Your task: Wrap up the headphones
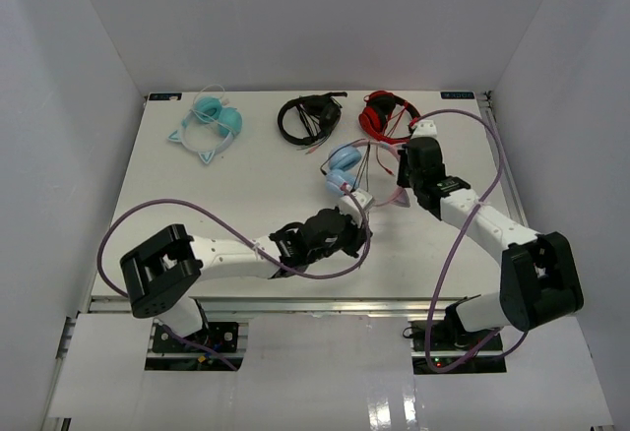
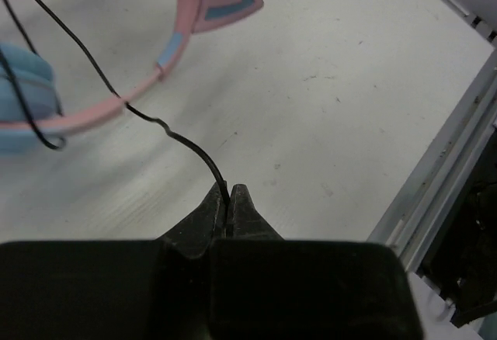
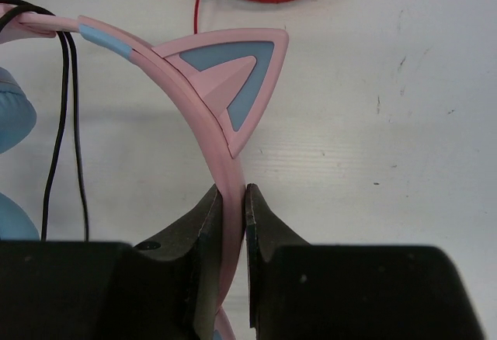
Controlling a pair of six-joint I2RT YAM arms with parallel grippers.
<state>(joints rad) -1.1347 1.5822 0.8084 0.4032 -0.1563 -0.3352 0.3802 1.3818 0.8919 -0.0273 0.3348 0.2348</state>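
The headphones [image 1: 344,163] are held up above the middle right of the table, with light blue ear cups and a pink headband with cat ears. My right gripper [image 1: 406,187] is shut on the pink headband [image 3: 194,111], just below one cat ear [image 3: 241,76]; in the right wrist view the gripper [image 3: 233,196] pinches the band between both jaws. My left gripper [image 1: 362,237] sits in front of the headphones. In the left wrist view it [image 2: 229,192] is shut on the thin dark cable [image 2: 186,144], which runs up across the headband [image 2: 101,115] towards a blue ear cup [image 2: 23,76].
All-teal cat-ear headphones [image 1: 209,121] lie at the back left, black headphones [image 1: 308,116] at the back middle, red headphones [image 1: 386,114] just behind the right gripper. The table's metal edge rail [image 2: 443,177] runs close to the left gripper.
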